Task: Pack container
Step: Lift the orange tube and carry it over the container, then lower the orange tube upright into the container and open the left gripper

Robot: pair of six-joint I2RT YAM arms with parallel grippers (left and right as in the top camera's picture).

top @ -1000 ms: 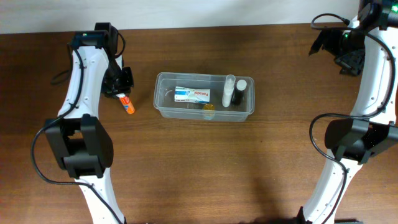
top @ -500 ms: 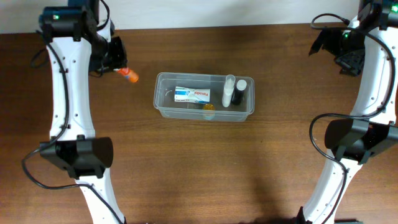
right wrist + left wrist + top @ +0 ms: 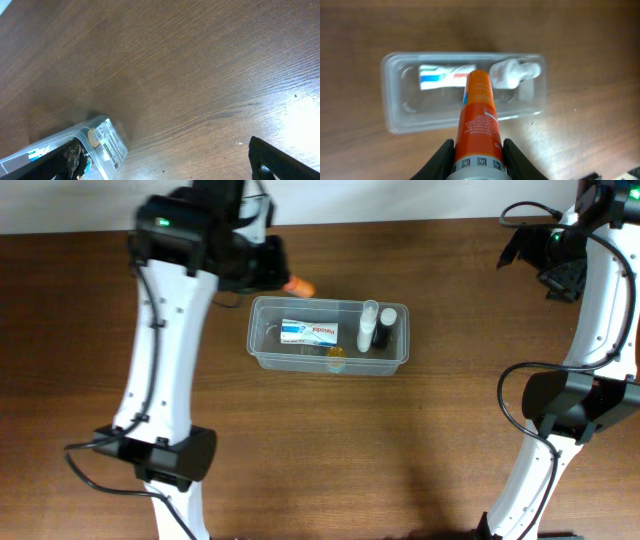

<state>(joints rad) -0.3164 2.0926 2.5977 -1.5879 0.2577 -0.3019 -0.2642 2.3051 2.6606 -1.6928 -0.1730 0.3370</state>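
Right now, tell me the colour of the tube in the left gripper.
Orange tube with small printed text, clearest in the left wrist view.

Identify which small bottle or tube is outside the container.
The orange tube, clamped in the left gripper outside the container; the white bottle and dark bottle are inside it.

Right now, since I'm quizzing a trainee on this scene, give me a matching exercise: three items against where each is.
Items: 1 orange tube; 2 white box; 3 white bottle.
Places: A in the container, beside the dark-capped bottle; B gripped by the left hand; C in the container's end nearer that hand.
Pairs: 1-B; 2-C; 3-A.
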